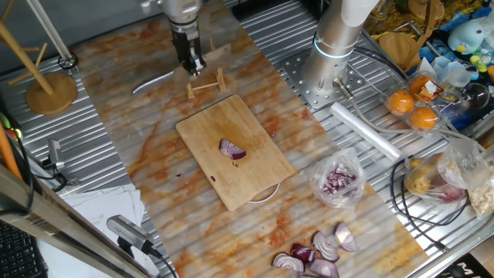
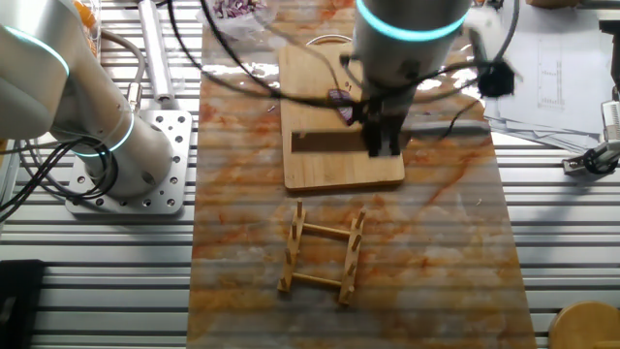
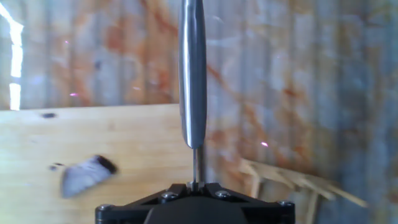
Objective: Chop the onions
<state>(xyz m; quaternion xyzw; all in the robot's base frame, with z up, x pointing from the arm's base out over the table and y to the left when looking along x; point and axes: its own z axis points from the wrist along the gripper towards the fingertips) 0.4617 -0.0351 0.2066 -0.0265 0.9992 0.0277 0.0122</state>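
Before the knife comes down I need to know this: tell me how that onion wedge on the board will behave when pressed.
The onion wedge rests loose on the wooden board, unpinned, so it will probably slide or rock under the blade. Its pale layers show, so they may separate. It looks small and light, so easily nudged.

At two o'clock from the wooden board (image 1: 231, 150), you are looking at a clear plastic roll (image 1: 369, 132) lying on the ribbed metal, with oranges in a clear pack (image 1: 413, 108) sitting beyond it. At four o'clock a clear plastic bag of purple bits (image 1: 337, 180) is resting on the marbled mat (image 1: 154, 185), and bigger red onion wedges (image 1: 316, 253) are lying grouped at five o'clock. A small wooden rack (image 1: 205, 85) is sitting at twelve o'clock, just off the board's far corner. A wooden stand with a round base (image 1: 48, 86) is standing at ten o'clock, well apart from the board.
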